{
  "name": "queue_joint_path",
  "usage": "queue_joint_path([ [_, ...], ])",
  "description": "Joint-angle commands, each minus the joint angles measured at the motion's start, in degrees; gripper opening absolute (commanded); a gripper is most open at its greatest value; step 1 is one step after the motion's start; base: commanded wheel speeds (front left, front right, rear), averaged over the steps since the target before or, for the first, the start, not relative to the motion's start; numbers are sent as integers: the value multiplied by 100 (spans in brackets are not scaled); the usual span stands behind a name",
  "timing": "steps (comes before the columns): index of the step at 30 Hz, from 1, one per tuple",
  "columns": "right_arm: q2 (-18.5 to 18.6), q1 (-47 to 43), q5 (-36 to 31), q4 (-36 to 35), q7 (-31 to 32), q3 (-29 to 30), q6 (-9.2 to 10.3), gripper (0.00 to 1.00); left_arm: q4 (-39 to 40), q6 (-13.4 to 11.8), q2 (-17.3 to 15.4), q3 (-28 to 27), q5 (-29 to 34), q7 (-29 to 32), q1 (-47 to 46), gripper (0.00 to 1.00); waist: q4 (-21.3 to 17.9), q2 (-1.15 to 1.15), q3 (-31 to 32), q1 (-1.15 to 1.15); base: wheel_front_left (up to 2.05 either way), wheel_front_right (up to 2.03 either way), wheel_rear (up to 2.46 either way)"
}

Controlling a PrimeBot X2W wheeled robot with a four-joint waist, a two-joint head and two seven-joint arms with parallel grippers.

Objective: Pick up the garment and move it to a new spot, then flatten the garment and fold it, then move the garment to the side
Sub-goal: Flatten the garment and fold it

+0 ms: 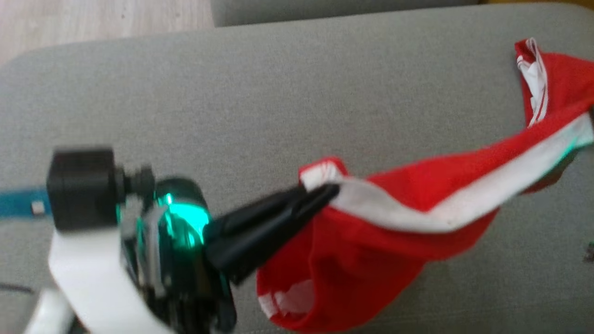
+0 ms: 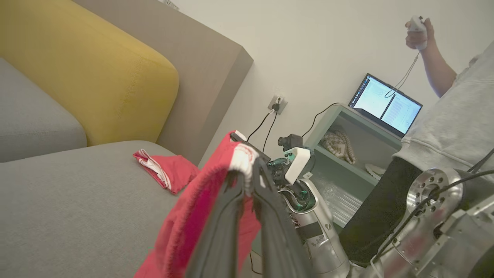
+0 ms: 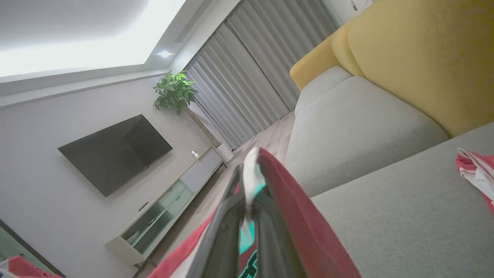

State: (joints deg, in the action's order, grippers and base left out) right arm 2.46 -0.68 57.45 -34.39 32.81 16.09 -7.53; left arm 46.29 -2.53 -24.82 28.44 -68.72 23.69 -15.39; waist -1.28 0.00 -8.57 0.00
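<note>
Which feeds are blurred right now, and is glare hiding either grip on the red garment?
Head view: left arm motion-smeared, teal glow behind the left gripper, yet its pinch on the garment reads. Left wrist view: laptop sharp, near fingers soft. Right wrist view: ceiling panel blown out, right gripper soft; no glare on either grip.

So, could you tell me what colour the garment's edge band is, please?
White band on a red garment; clearest in the head view.

We see a home living room: beyond our right pincer (image 3: pixel 249 189) hang a flat black wall television (image 3: pixel 115 152) and long grey pleated curtains (image 3: pixel 251 73), with a grey fabric sofa (image 3: pixel 366 119) and mustard-yellow cushion (image 3: pixel 417 58) beside it.
</note>
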Motion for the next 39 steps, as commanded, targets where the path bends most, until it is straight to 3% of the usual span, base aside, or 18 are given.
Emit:
queue_joint_path([
  [1,44,388,-44,-226,53,-84,4,0,117,-88,-83,-353,-38,90,-479,0,-34,0,-149,0,0,0,0],
  [6,43,1678,-499,324,282,-28,4,0,-838,-513,-127,-650,97,577,-1777,0,-65,0,-673,0,0,0,0],
  [11,43,3817,-1350,1818,469,39,4,0,-2605,-563,-77,-709,740,665,-3341,0,-85,0,-1329,0,0,0,0],
  [17,43,6440,-2320,3835,-328,-171,4,0,-5046,-340,416,-581,1777,-196,-5173,0,-71,0,-1932,0,0,0,0],
  [18,43,6440,-2320,3835,-328,-171,4,0,-5046,-340,416,-581,1777,-196,-5173,0,-71,0,-1932,0,0,0,0],
  [23,43,7566,-2463,5329,-1538,-357,4,0,-6636,-201,864,-419,2503,-1326,-6139,0,-115,0,-2090,0,0,0,0],
  [26,43,7521,-2310,5914,-2125,-596,4,0,-7451,-8,1037,-259,2727,-1855,-6255,0,-181,0,-2057,0,0,0,0],
  [31,43,6300,-2310,6356,-2696,-1132,4,0,-8326,431,1210,-47,2694,-2421,-5569,0,-305,0,-1805,0,0,0,0],
  [32,43,5603,-2217,6290,-2820,-1378,4,0,-8428,633,1276,-19,2532,-2606,-5058,0,-375,0,-1678,0,0,0,0],
  [35,63,4487,-2256,5923,-2825,-1573,4,0,-8251,841,1314,132,2299,-2703,-4154,0,-392,0,-1535,0,0,0,0],
  [39,216,2985,-2296,5108,-2743,-1632,4,0,-7616,913,953,482,2409,-2961,-2823,0,-398,0,-1245,0,0,0,0],
])
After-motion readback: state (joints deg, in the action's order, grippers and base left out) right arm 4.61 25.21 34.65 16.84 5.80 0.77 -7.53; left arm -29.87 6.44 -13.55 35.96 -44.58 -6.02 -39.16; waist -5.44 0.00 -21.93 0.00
